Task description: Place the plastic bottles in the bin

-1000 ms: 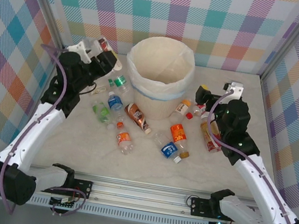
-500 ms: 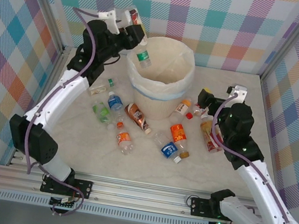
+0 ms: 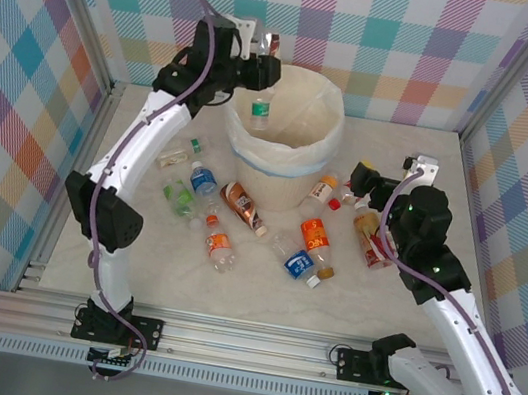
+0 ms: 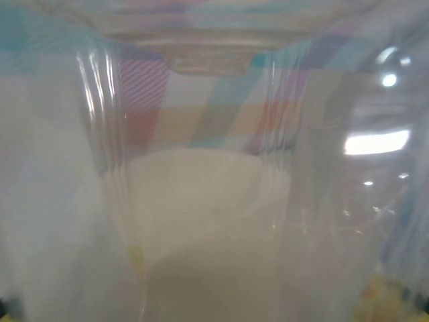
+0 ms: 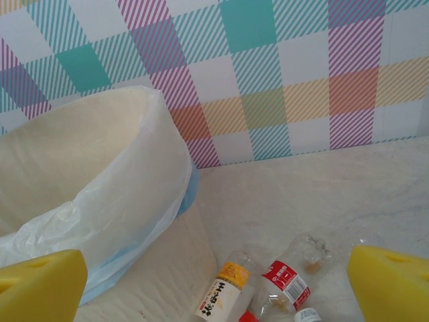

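One bottle with a green label (image 3: 258, 109) hangs from the left gripper (image 3: 263, 68), whose fingers are clamped on it high at the far left of the bin (image 3: 279, 168). The bottle is over the open mouth, just inside the rim. In the left wrist view its clear plastic sits right against the lens, blurred, with something cream showing through it.

The right gripper (image 3: 362, 179) has its fingers wide apart and holds nothing. It is high over the table (image 3: 132, 257) on the bin's right side. In the right wrist view its two yellow pads (image 5: 40, 285) stand at the bottom corners. Between them lie a yellow-labelled bottle (image 5: 226, 287) and a red-labelled bottle (image 5: 285, 280), just beside each other and near the foot of the bin.

The other bottles lie scattered on the table in front of the bin. A blue-labelled bottle (image 3: 204, 180) and a green-capped bottle (image 3: 180, 200) are to the left. A brown bottle (image 3: 243, 205) lies close against the bin's wall — whether it touches I cannot tell. An orange-labelled bottle (image 3: 219, 243) lies nearer the arms. To the right an orange bottle (image 3: 315, 234) lies just beside a second blue bottle (image 3: 300, 262). The bin's white bag (image 5: 127, 201) is folded over the rim, with a pale blue edge.
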